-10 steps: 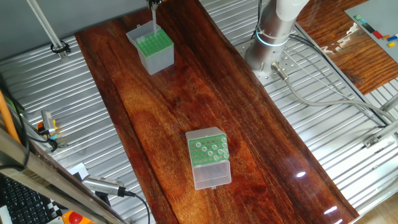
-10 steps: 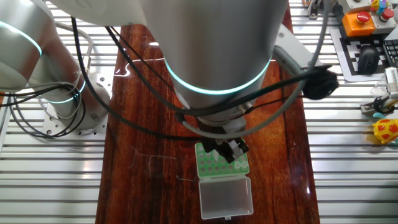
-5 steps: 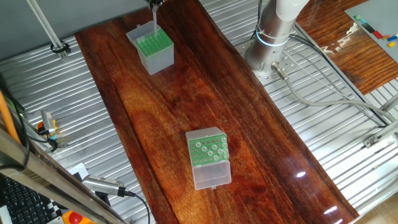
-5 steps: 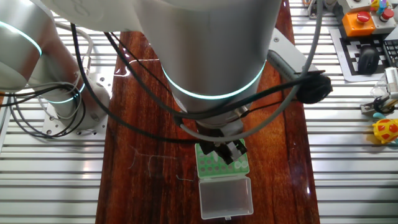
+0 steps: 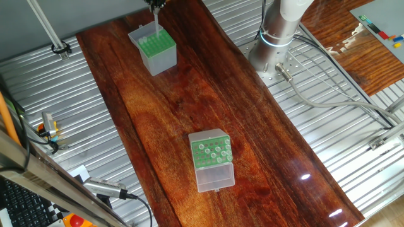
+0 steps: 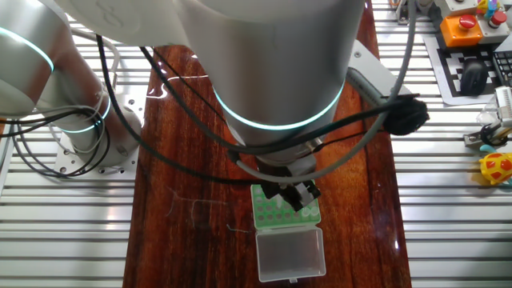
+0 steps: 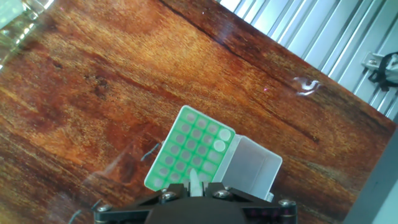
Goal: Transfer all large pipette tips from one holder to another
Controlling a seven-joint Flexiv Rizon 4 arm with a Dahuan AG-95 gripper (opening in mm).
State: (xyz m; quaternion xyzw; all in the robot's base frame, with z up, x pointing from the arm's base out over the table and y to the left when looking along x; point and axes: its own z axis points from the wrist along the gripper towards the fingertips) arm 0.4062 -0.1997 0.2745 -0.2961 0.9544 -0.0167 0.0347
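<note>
Hand view: claw [image 7: 196, 188] closed on one pale tip [image 7: 194, 182], held upright above tall box [image 7: 189, 149], likely for seating in a hole; low green rack [image 5: 211, 151], lid open, well apart on table [image 5: 189, 101]

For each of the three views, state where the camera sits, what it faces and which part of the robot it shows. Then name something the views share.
One fixed view: high over one end of the table, looking down at the low green rack and, farther off, the taller box; shows the arm's base.
The other fixed view: at the opposite end, near the taller box; the arm's links fill it.
Hand view: on the hand, looking down past the gripper at the taller box.
Shared: all three show the taller box.
</note>
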